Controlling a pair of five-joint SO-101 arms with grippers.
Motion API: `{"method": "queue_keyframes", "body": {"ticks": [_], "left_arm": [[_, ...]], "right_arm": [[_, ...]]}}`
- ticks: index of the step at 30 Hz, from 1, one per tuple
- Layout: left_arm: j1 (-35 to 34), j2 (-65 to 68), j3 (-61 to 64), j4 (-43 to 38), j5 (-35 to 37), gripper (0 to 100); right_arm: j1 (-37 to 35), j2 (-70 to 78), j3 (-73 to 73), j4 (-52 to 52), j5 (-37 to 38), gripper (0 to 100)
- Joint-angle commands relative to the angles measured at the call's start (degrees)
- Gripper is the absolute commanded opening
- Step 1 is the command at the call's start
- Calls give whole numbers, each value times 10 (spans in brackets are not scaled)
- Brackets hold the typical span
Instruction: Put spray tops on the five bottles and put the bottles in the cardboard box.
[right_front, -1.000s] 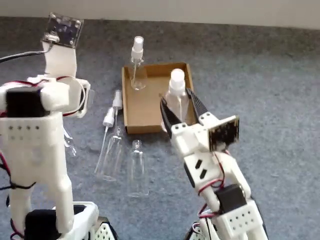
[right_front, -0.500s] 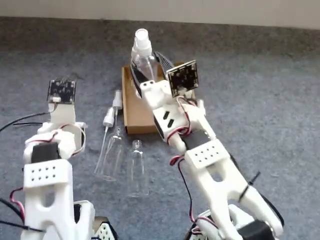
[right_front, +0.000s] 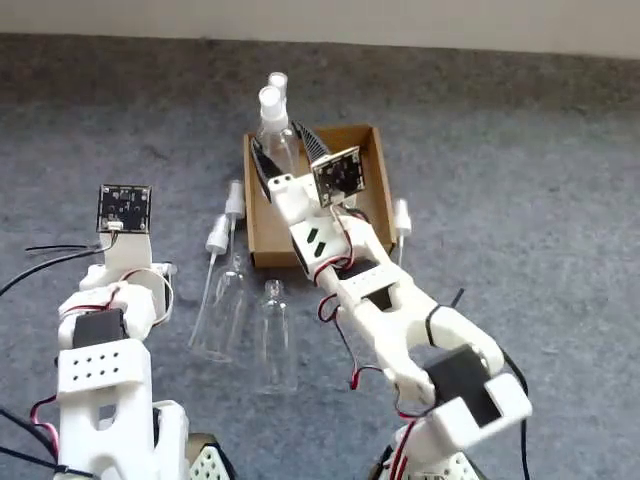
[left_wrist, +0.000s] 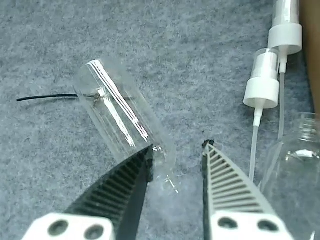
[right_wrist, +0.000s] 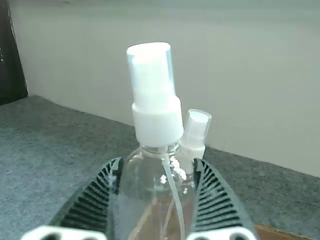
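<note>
Soft, even light; shadows seemingly faint

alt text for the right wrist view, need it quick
The right gripper clasps a clear bottle fitted with a white spray top. A second capped bottle stands just behind it, with grey carpet and a pale wall beyond.

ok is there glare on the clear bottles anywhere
Left wrist view: bright white streaks along the lying bottle. Right wrist view: small glints on the capped bottle. High view: faint sheen on one uncapped bottle.
</note>
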Motion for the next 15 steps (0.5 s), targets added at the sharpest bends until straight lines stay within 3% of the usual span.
{"method": "queue_keyframes", "body": {"ticks": [1,15], "left_arm": [[-2,-13,-2,-14,0,158],[-1,-13,5,-15,0,158]], "right_arm": [[7,29,-39,-54,-4,3],[10,159,-95,-83,-5,3]]}}
